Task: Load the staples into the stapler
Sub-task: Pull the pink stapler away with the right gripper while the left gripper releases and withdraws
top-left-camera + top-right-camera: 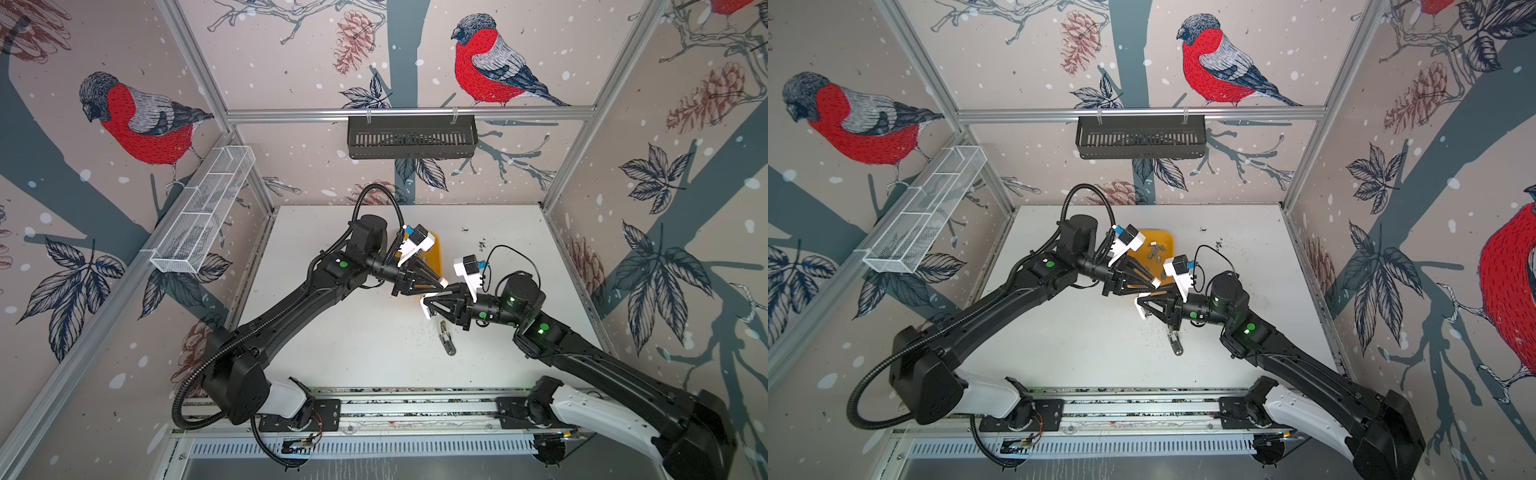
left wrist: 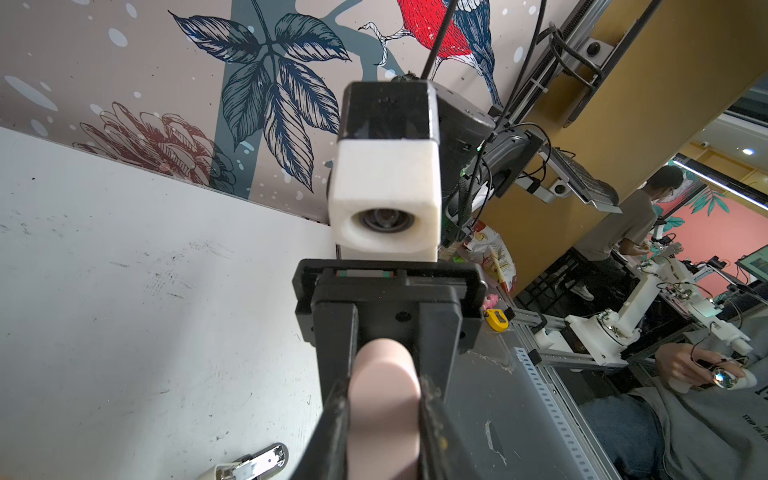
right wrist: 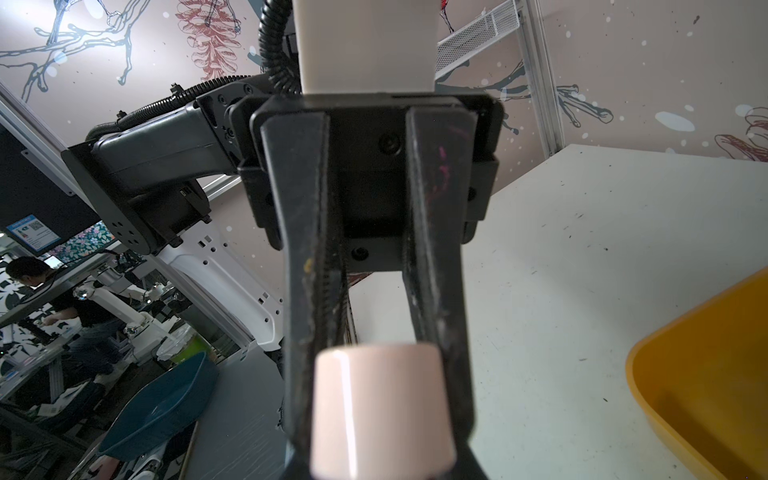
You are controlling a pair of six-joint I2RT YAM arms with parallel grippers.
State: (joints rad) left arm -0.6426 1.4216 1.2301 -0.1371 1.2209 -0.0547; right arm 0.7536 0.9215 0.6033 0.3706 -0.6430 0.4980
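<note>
Nearest to the front edge, on the white bench (image 1: 332, 353), lies a small metallic stapler (image 1: 446, 340). It lies flat and free, just beside the right end effector (image 1: 428, 306) and not touching it. The left wrist view shows it open, with a pale part at one end (image 2: 257, 465).

A little farther, above the middle of the bench, the two end effectors meet tip to tip. The left end effector (image 1: 441, 286) is pinching a pale pink body (image 3: 378, 415) with a rounded end; both of its fingers press on the sides. The right end effector has its fingers against the other end of the same pink body (image 2: 384, 395), with no gap visible. I cannot tell whether this body is a second stapler.

Behind them stands a yellow tray (image 1: 1169, 239) on the bench. The staples (image 1: 1156, 251) are inside it, as short grey strips scattered loosely.

On the back wall hangs a black basket (image 1: 411, 137), and on the left wall a white wire basket (image 1: 203, 212).
</note>
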